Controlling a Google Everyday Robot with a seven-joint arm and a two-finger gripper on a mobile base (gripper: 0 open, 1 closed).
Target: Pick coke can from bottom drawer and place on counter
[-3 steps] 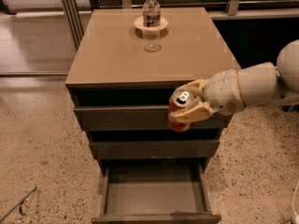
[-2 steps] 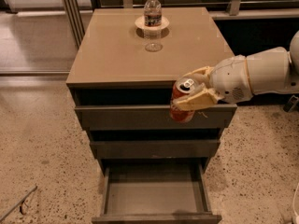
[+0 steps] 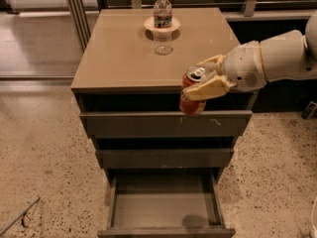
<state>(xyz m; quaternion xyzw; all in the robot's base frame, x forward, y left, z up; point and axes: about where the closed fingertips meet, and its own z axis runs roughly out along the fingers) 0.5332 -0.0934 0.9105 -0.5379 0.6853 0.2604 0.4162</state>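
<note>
One coke can [image 3: 191, 105] clamped between fingers [image 3: 210, 87] of end effector [image 3: 193, 81], level with counter [image 3: 129, 53] front edge, above open bottom drawer [image 3: 163, 209].

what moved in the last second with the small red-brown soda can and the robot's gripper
The gripper, shut on the small red-brown coke can, raised it from in front of the top drawer until its silver top reached the front edge of the glossy tan counter. Nothing was let go. The clear plastic water bottle on the counter and the open grey-brown bottom drawer stayed as they were.
</note>
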